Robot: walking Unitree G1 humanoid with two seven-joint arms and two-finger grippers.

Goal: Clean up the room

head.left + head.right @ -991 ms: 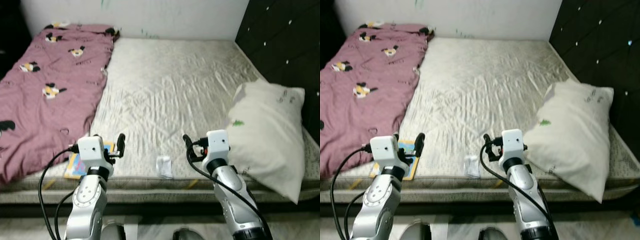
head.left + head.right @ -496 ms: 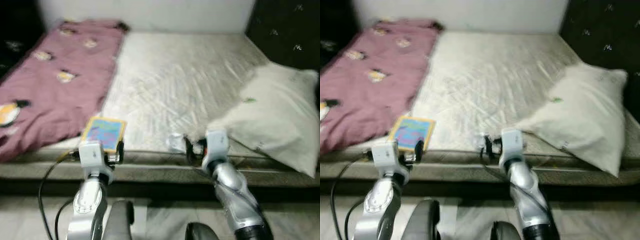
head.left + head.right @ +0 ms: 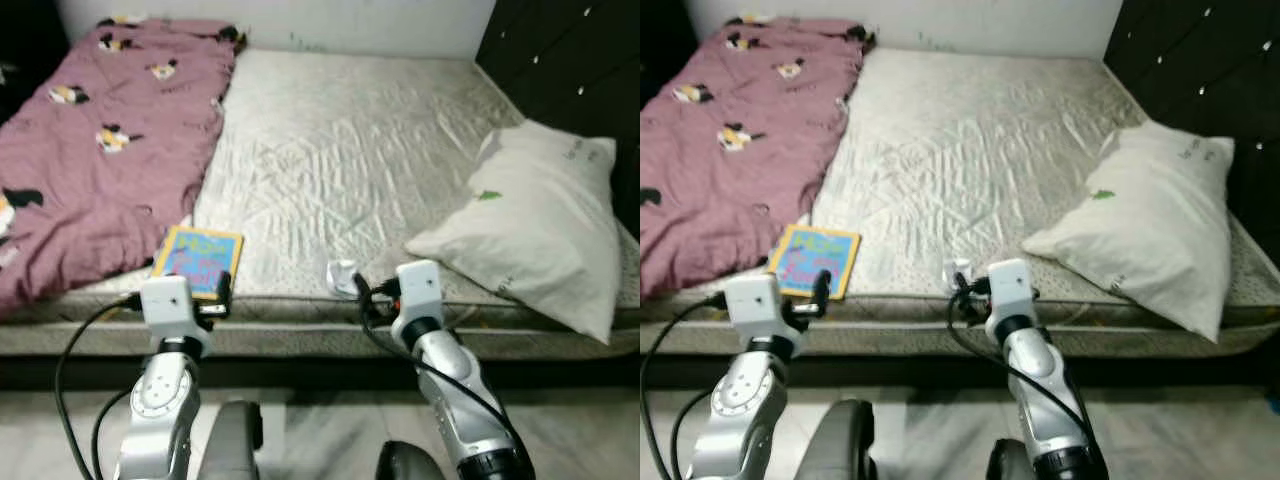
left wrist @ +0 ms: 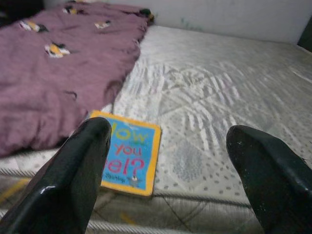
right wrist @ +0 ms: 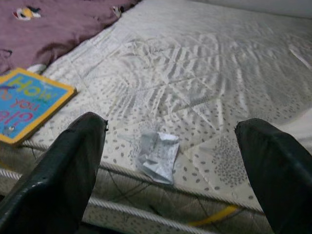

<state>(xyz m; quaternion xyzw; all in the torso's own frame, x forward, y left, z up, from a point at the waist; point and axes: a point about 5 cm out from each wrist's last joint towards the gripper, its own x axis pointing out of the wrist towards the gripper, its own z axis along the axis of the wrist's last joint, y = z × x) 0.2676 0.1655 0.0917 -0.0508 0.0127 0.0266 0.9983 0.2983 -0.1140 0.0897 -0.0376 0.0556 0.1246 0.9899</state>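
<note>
A blue picture book with a yellow border (image 3: 198, 258) lies flat near the bed's front edge, beside the purple blanket (image 3: 90, 140). A crumpled whitish wrapper (image 3: 342, 275) rests on the mattress (image 3: 340, 150) close to the same edge. My left gripper (image 4: 168, 130) hovers just short of the edge, facing the book (image 4: 127, 158), fingers wide apart and holding nothing. In front of the wrapper (image 5: 157, 156), my right gripper (image 5: 170, 124) is likewise open and holds nothing. Seen from the head, both grippers (image 3: 222, 296) (image 3: 365, 295) sit level with the mattress side.
A large white pillow (image 3: 530, 225) lies on the right of the bed against a dark padded headboard (image 3: 560, 60). The purple blanket covers the left third. Pale floor (image 3: 320, 440) runs below the bed frame, around my own body.
The whole view has shifted, so the camera moved. Both grippers stood over the mattress edge before; now they sit lower, in front of its side. The book shows more fully.
</note>
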